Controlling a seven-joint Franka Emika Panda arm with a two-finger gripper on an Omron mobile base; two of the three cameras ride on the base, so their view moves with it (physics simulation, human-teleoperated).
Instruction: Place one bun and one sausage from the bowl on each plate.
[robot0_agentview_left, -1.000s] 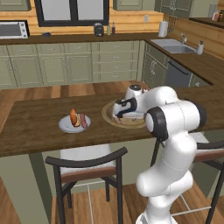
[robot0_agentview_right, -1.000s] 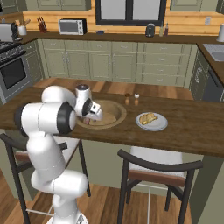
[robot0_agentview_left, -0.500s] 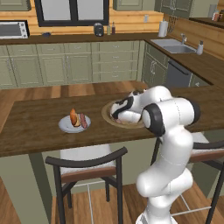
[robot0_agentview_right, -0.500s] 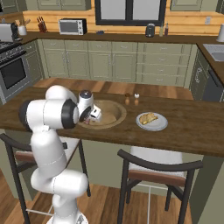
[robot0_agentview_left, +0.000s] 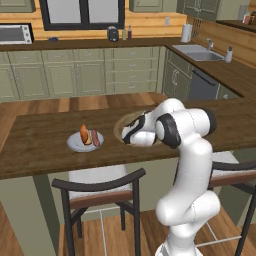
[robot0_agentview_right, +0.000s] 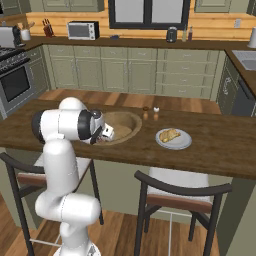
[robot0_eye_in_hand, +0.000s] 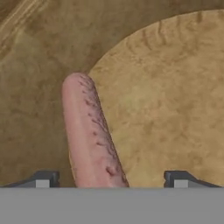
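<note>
In the hand view a pinkish-red sausage (robot0_eye_in_hand: 89, 131) lies on the wooden bowl's floor (robot0_eye_in_hand: 166, 105), running up from between my finger tips. My gripper (robot0_eye_in_hand: 111, 180) is open, one dark tip on each side of the sausage and clear of it. From the left base view the hand (robot0_agentview_left: 129, 135) is down inside the tan bowl (robot0_agentview_left: 119, 125). To its left a pale plate (robot0_agentview_left: 75, 146) holds an orange-brown bun (robot0_agentview_left: 83, 134) and a second sausage (robot0_agentview_left: 94, 138). In the right base view the gripper (robot0_agentview_right: 103, 139) sits at the near rim of the bowl (robot0_agentview_right: 127, 122); the other plate (robot0_agentview_right: 184, 142) carries a yellowish bun (robot0_agentview_right: 170, 135).
All of this rests on a dark wooden counter (robot0_agentview_right: 215, 145). Two small shakers (robot0_agentview_right: 151, 109) stand behind the bowl. Stools (robot0_agentview_right: 175, 195) stand under the counter's near edge. Cabinets, a microwave and a sink line the far walls.
The hand has dropped from above the bowl down into it, toward the near rim. Plates and their food have not moved.
</note>
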